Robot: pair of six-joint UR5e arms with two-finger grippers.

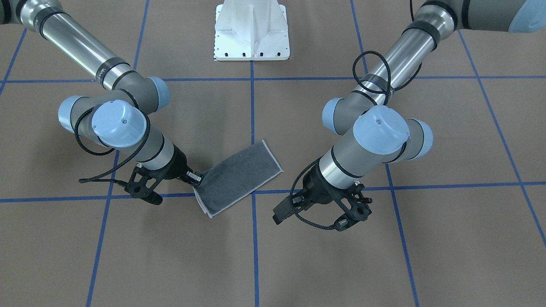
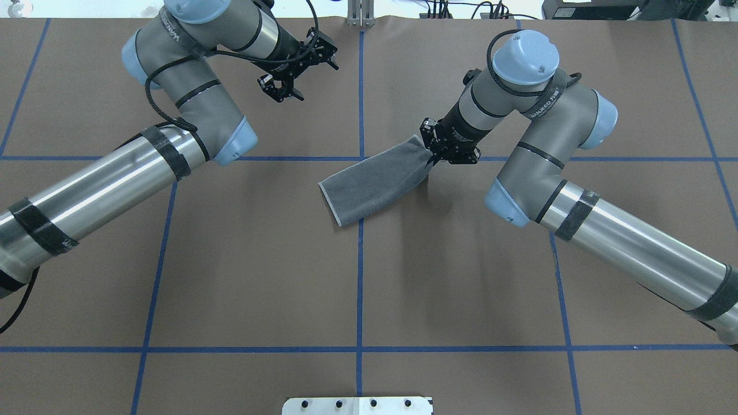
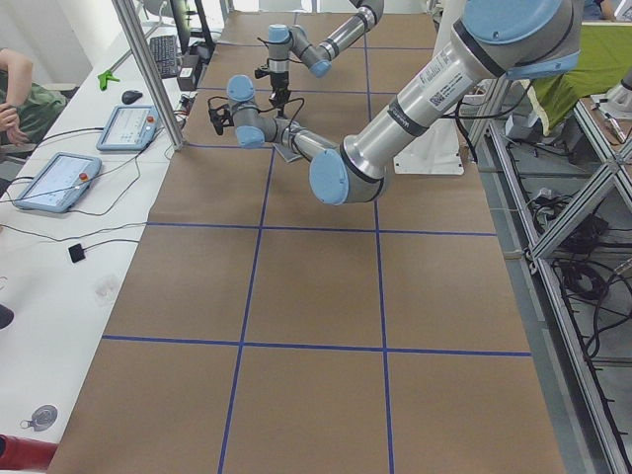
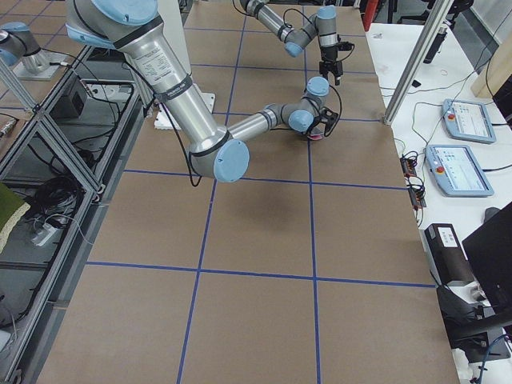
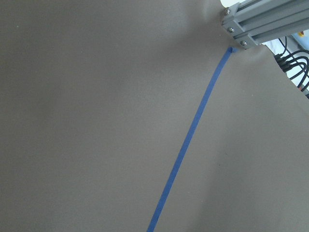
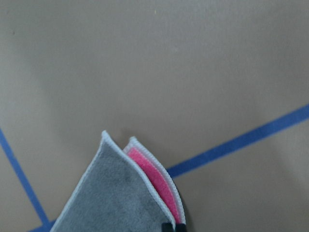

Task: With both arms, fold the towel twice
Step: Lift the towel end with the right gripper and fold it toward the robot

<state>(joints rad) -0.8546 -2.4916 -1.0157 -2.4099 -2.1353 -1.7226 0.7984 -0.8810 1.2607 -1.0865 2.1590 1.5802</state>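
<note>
The towel (image 1: 241, 175) lies near the table's middle as a long rectangle, folded once with its dark grey face up and a pale stitched edge. My right gripper (image 1: 197, 178) is shut on one short end of the towel (image 2: 375, 184) and holds that end slightly off the table. The right wrist view shows the held corner (image 6: 116, 198), with pink between the grey layers. My left gripper (image 2: 288, 92) hovers apart from the towel over bare table on the far side, open and empty. In the front-facing view the left gripper (image 1: 352, 219) points down.
The white pedestal base (image 1: 251, 34) stands at the robot's edge of the table. Blue tape lines (image 2: 360, 259) grid the brown surface. An aluminium post (image 5: 260, 19) is near the left wrist. Tablets (image 3: 54, 180) and a person's arm (image 3: 15, 99) are at the side bench.
</note>
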